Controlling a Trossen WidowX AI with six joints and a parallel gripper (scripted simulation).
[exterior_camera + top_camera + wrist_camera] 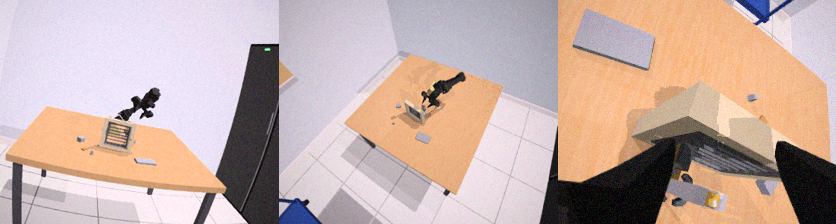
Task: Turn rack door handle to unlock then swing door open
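Observation:
The beige rack frame [421, 119] [133, 140] [708, 112] stands upright on the table [465, 119] [60, 149]. The dark barred door [414, 112] [730, 159] appears to lie within the frame. A grey bar with a yellow patch, apparently the handle [424, 108] [693, 191], is on the arm's side of the frame; how far it is turned I cannot tell. My gripper [425, 105] [725, 147] is open, its fingers spread above the handle side and tipped toward the rack. In the wrist view nothing is held between them. The fingertips' exact height is unclear.
A flat grey slab [423, 137] [145, 161] [614, 40] lies beyond the rack. A grey block [398, 106] [80, 139] [767, 186], an orange piece [393, 117] [85, 148] and a small grey cube [393, 123] [92, 152] [752, 97] lie around its other side.

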